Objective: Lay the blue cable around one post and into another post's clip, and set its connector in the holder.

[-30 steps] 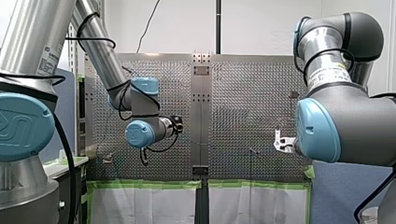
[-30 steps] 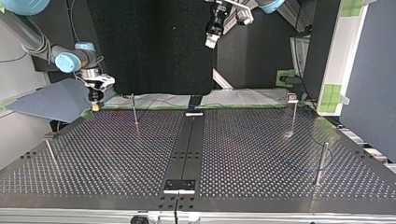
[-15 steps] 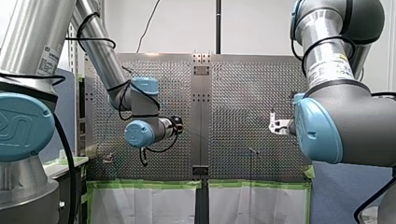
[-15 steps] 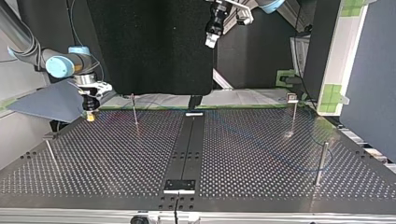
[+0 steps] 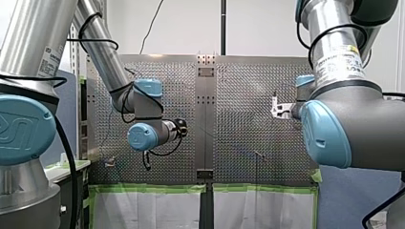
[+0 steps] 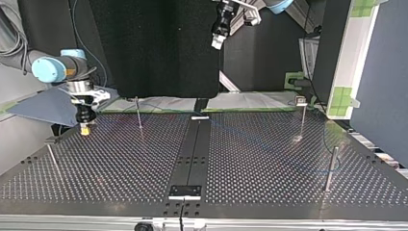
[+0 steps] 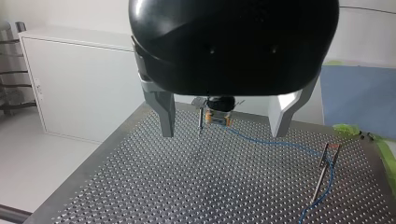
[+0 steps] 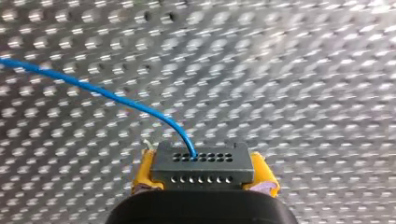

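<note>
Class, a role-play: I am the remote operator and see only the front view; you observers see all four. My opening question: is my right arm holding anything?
Observer: Yes, its jaws are shut on the dark connector, yellow pads either side.
Operator: What trails from it?
Observer: The blue cable, crossing the table to a post topped by a clip; whether it sits inside, I cannot tell.
Operator: And the left jaws?
Observer: Open, nothing between them, high above the table.
</note>
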Available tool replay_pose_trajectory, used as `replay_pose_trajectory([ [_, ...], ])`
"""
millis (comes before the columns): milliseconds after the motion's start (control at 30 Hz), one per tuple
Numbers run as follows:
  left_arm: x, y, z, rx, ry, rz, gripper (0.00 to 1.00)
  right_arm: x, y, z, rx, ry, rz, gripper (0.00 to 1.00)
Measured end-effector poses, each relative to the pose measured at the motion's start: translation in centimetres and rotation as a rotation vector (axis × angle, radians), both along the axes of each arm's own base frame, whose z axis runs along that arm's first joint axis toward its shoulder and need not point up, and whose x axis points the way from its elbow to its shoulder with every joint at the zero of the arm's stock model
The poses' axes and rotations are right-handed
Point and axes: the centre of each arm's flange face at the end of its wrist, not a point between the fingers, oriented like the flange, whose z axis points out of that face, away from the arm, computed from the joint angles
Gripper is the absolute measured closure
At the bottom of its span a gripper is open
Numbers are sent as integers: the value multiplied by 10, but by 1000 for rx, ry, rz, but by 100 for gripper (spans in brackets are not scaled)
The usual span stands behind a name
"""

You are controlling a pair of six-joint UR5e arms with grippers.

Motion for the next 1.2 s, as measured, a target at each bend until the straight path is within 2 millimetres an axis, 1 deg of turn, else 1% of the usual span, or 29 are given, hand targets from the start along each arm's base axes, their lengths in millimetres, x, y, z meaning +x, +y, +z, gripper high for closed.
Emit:
replay_pose_trajectory([
  [67, 0, 0, 0, 0, 0, 0, 0, 2, 2, 8, -8, -1, 3, 99],
  [467, 0, 0, 0, -2, -2, 0, 0, 0, 7, 31, -12, -5, -42, 99],
  [600, 0, 0, 0, -2, -2, 1, 0, -4, 8, 35, -5, -5, -72, 99],
  [933, 2, 1, 0, 0, 0, 5, 0, -13, 9, 39, 8, 5, -136, 99],
  [1200, 2, 2, 0, 1, 1, 8, 0, -15, 11, 52, -3, 4, -141, 99],
])
